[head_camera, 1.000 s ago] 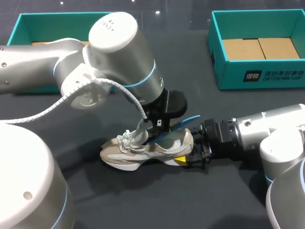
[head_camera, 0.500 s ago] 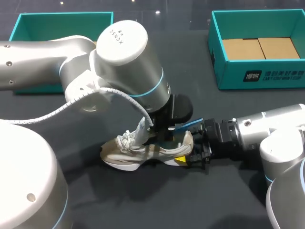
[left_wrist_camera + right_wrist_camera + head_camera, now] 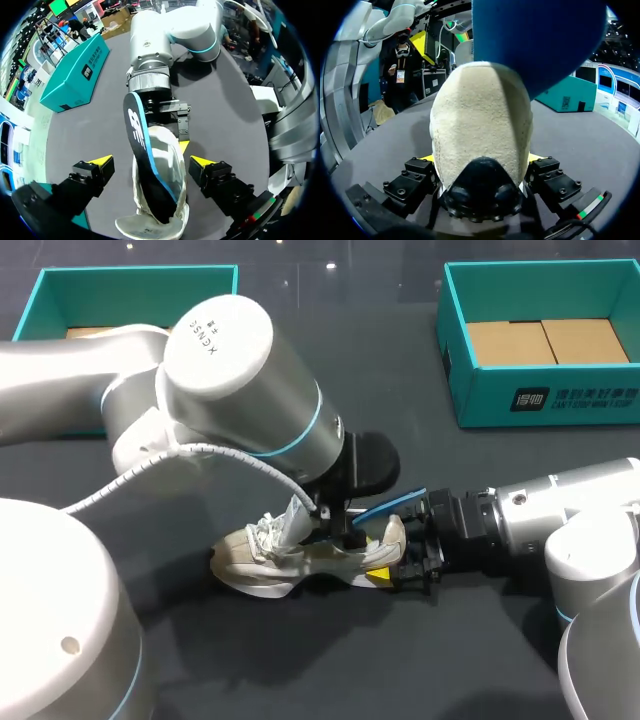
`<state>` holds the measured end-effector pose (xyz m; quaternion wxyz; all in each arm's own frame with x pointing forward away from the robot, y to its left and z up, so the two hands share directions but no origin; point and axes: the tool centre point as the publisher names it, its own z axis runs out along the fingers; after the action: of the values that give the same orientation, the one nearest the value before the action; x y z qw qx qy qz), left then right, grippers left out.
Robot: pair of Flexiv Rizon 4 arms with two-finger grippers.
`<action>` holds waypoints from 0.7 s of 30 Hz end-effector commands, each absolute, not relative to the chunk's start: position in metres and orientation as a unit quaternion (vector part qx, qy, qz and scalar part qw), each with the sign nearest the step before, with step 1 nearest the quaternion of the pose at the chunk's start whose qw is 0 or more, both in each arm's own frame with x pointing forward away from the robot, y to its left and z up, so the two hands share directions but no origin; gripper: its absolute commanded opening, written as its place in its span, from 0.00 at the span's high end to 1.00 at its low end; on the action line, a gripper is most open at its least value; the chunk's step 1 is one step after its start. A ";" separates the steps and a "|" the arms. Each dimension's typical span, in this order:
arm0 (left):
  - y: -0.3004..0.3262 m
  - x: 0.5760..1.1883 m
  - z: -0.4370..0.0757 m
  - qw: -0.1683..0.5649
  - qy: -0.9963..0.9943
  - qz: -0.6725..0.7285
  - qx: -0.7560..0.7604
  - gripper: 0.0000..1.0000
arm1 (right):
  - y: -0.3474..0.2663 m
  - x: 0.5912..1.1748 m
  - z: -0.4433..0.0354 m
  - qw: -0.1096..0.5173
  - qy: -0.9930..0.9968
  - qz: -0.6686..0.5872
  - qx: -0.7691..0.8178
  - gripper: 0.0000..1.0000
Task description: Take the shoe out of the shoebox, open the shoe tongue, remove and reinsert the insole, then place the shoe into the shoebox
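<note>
A beige sneaker (image 3: pixel 285 562) sits upright on the dark table, toe to the left. My right gripper (image 3: pixel 402 566) is shut on its heel (image 3: pixel 480 135), one finger on each side. A blue-edged black insole (image 3: pixel 137 135) lies partly inside the shoe (image 3: pixel 172 172), its heel end (image 3: pixel 395 504) sticking up over the right gripper. My left gripper (image 3: pixel 152 162) hangs just above the shoe's opening (image 3: pixel 345 530), open, with its yellow tips (image 3: pixel 102 161) standing clear on both sides of the insole. From the right wrist the insole (image 3: pixel 535 35) shows as a blue sheet above the heel.
A teal shoebox (image 3: pixel 545 405) with a cardboard floor stands at the back right. A second teal box (image 3: pixel 40 300) sits at the back left, partly behind my left arm. Dark tabletop lies in front of the shoe.
My left gripper has opened and let go of the insole, which has dropped lower into the shoe. The right gripper kept still on the heel.
</note>
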<state>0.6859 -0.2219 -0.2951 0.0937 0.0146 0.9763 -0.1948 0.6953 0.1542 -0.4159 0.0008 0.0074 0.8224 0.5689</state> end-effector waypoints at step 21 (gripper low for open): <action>-0.214 0.677 -0.301 0.156 0.947 -0.275 -0.060 0.11 | 0.155 0.695 -0.418 0.000 0.824 0.567 0.007 1.00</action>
<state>0.6859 -0.2251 -0.2954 0.1359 -0.0568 0.9568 -0.2505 0.6953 0.1542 -0.4159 0.0008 0.0074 0.8224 0.5689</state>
